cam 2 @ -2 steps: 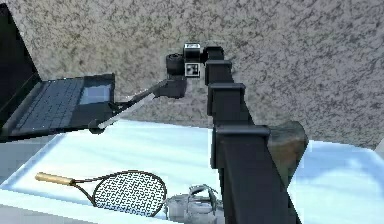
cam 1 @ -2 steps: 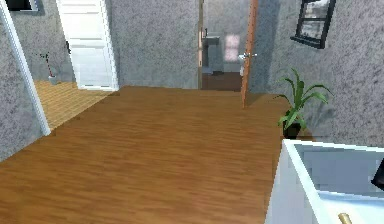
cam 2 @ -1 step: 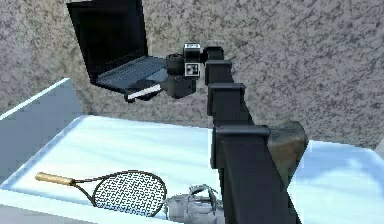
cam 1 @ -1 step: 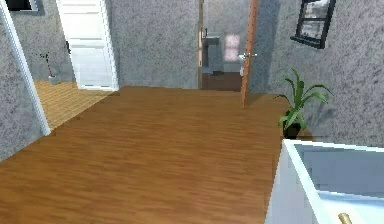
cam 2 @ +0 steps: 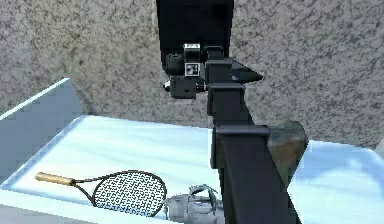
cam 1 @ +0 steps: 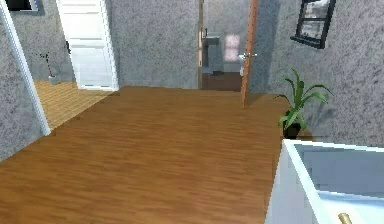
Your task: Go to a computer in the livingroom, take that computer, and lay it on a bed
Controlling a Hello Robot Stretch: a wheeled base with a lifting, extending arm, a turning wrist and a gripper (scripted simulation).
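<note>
Gripper (cam 2: pixel 178 88) holds the black flat computer (cam 2: pixel 195 30), which hangs clear above the bed (cam 2: pixel 120 148); the finger setting cannot be judged. A tennis racket (cam 2: pixel 115 187) lies along the bed's near edge. The room has a wooden floor (cam 1: pixel 150 150), a white door (cam 1: pixel 88 40) and a potted plant (cam 1: pixel 296 105).

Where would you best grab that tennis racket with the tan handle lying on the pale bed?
Probably its slim tan handle, coming from above: the dark-framed tennis racket lies flat on the pale bed, and the handle juts free toward the arm side view's left, with bare bedding around it.
</note>
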